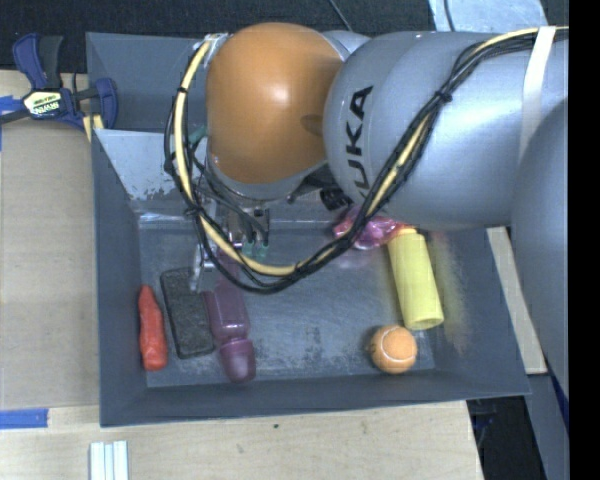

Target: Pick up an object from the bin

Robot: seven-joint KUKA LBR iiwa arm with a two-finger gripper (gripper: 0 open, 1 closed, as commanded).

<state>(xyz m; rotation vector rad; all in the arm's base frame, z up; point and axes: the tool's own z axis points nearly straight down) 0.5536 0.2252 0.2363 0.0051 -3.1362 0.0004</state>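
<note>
The end effector, its opening impossible to tell under the orange wrist cover, hangs in the left part of the grey bin, just above the upper ends of a dark grey rectangular block and a purple eggplant-shaped toy, with a red carrot-like piece alongside.

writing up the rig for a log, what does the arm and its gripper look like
The arm is made of rounded silver-grey links with black KUKA lettering partly in sight. A glossy orange dome cover sits at its wrist. Yellow and black cables run along it and loop round the wrist. The gripper beneath is dark metal.
</note>
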